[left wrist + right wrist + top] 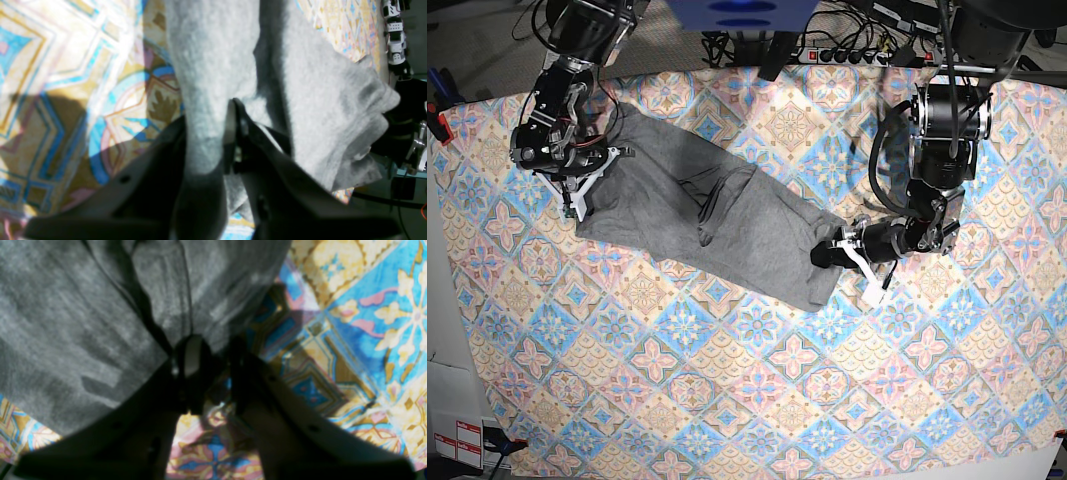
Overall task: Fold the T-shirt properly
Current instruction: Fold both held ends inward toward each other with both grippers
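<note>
The grey T-shirt lies stretched slantwise across the patterned tablecloth, creased at its middle. The left gripper is clenched on a bunch of cloth at the shirt's lower end. The right gripper sits at the opposite edge, its jaws slightly apart; whether cloth lies pinched between them cannot be told.

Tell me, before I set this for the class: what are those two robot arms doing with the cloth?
Both arms are working on a plain heather-grey jersey T-shirt stretched lengthwise across a colourful diamond-and-flower patterned tablecloth. The left gripper is pinched shut on one end of the shirt. The right gripper sits at the opposite end, at the cloth's edge; whether it has a grip is unclear. No fold is made yet.
</note>
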Tool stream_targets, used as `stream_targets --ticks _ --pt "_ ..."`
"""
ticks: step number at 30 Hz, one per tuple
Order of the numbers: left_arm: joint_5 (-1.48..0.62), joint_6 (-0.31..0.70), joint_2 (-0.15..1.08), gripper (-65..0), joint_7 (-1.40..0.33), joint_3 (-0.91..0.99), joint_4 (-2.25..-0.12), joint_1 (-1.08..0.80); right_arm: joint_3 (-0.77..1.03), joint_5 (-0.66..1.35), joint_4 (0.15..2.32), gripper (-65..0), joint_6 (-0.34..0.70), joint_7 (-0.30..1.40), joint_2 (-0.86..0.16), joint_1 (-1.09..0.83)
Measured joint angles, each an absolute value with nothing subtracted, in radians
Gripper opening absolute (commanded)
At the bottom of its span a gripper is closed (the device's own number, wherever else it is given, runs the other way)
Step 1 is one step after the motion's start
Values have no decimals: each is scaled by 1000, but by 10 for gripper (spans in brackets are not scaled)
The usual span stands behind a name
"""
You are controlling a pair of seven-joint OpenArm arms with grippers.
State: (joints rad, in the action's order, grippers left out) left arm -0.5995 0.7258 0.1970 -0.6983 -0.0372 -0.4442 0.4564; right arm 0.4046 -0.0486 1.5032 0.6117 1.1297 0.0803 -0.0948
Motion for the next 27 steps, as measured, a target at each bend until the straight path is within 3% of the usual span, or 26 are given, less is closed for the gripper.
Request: stream_targets --ticks 10,16,23,27 --pt "-635 729 200 -622 -662 -104 -452 439 635 167 1466 -601 690 1140 46 -97" --pt "-630 723 186 -622 -681 -104 -591 352 673 155 1459 -607 703 1240 -3 -61" --pt "-605 714 163 -621 -847 -102 -822 247 671 135 1459 -632 696 1244 -5 -49" --pt "-601 710 138 -621 -873 -101 -847 232 676 125 1457 -632 696 1254 -3 -3"
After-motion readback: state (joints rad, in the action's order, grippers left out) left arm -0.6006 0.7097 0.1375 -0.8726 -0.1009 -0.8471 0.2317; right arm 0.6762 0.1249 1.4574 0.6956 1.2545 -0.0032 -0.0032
